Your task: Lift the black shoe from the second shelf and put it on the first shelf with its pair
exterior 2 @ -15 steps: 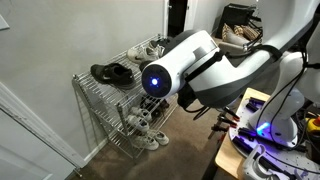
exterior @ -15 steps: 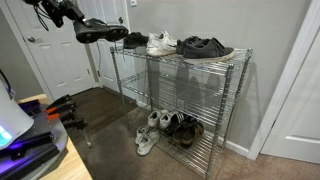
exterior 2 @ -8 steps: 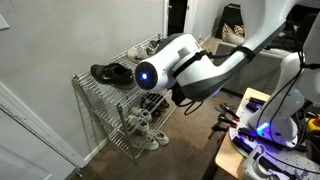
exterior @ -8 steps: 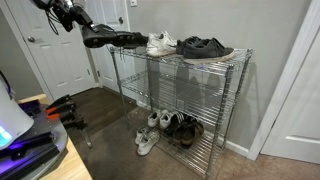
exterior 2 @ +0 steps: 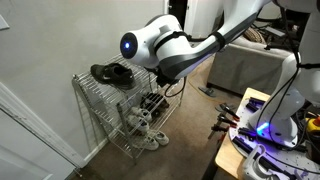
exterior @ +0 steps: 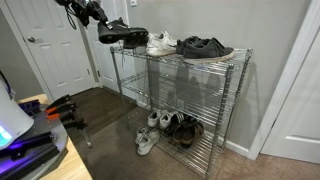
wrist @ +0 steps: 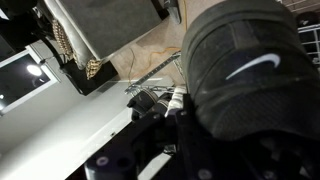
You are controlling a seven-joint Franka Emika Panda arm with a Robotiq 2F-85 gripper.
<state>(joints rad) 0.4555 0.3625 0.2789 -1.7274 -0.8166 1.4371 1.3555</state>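
My gripper (exterior: 99, 16) is shut on the heel end of the black shoe (exterior: 122, 34) and holds it just above the left end of the first shelf (exterior: 180, 60). Its pair (exterior: 136, 42) lies there right beside it; whether they touch I cannot tell. In the wrist view the held shoe (wrist: 250, 80) fills the right side above my gripper (wrist: 180, 120). In an exterior view my arm (exterior 2: 165, 45) reaches over the rack and two black shoes (exterior 2: 112, 72) show on the top tier. The second shelf (exterior: 175, 98) holds nothing I can see.
White sneakers (exterior: 160, 43) and bulky dark grey sneakers (exterior: 203, 47) sit further along the top tier. Several shoes (exterior: 165, 128) are on the bottom tier. A white door (exterior: 60, 50) is beside the rack. A table with electronics (exterior: 30, 140) is near the front.
My gripper has carried the black shoe from out beside the rack to over the top tier's left end, next to its pair.
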